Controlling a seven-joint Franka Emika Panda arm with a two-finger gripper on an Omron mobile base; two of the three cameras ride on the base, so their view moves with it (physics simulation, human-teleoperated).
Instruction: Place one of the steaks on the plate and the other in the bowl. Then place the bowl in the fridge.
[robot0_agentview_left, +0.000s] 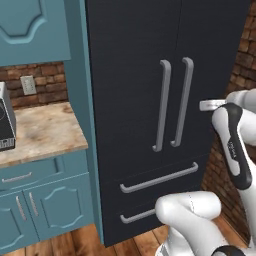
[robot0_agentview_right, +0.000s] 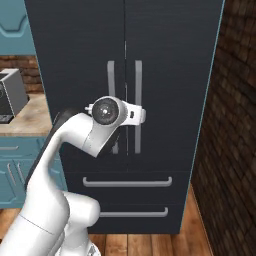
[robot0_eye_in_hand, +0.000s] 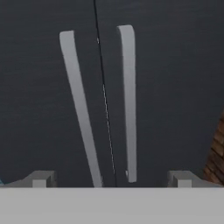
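Gripper: my gripper faces the fridge doors head-on; in the hand view my two finger tips sit far apart at the bottom corners, so the jaws stand wide; nothing lies between them; no contact with any surface

Wrist and arm: in the right base view my wrist is raised in front of the door handles, level with their middle; in the left base view my forearm rises at the right edge, beside the fridge's right door

Fridge: the fridge is tall and black, both upper doors shut, the seam between them running straight down the centre; it stands between the teal cabinets and a brick wall

Door handles: two long grey bars flank the seam, the left door handle and the right door handle; in the hand view the left one slants, the right one runs nearly straight; both lie ahead of my finger tips, apart from them

Drawers: below the doors sit two drawers, each shut, with an upper drawer handle and a lower drawer handle, both horizontal grey bars

Surroundings: a stone-pattern counter lies left of the fridge above teal cabinets; a dark and silver appliance rests at the counter's left edge, its kind unclear; a brick wall runs along the fridge's right side; wooden floor below
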